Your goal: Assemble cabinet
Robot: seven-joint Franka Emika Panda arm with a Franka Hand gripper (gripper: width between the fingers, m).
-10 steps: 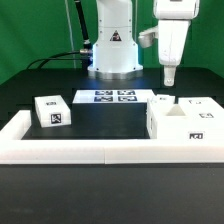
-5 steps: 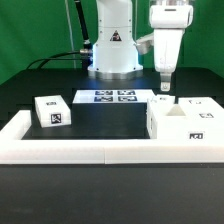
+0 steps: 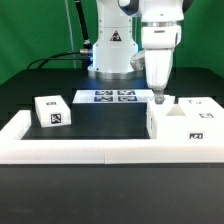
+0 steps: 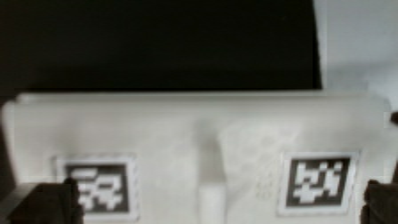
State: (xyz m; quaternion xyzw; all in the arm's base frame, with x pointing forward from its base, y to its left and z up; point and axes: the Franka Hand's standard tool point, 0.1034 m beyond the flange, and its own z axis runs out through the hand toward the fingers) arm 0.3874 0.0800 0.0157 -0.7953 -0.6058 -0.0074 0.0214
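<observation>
Over the last second the arm had swung from the exterior view's right toward the middle and sunk lower. Its gripper point(image 3: 157, 96) now hung just above the cabinet point(image 3: 186, 127), over the top edge that lies toward the exterior view's left. Nothing else had shifted.

The cabinet was a white box-shaped body with black-and-white square tags. It stood on the black table point(image 3: 110, 125) at the exterior view's right, tucked against the low white rail point(image 3: 70, 152) that borders the table. A loose white block point(image 3: 52, 111), also tagged, sat well apart from it on the exterior view's left, near the rail's other corner. The marker board point(image 3: 112, 96) lay flat between them, farther back.

In the wrist view the cabinet's white top filled the lower part of the picture, showing two tags. The dark fingers point(image 4: 39, 203) appeared at opposite edges, spread wide and holding nothing.

The body looked like rigid, smooth plastic, probably hollow and fairly light for its bulk. It would likely not bend or crush under the pads, but its slick faces could slide or twist in a shallow grip. It looked too wide to span whole, so a wall or top edge seemed the sensible hold, taken deep and square. The rail in front of it could brace it against a push.
</observation>
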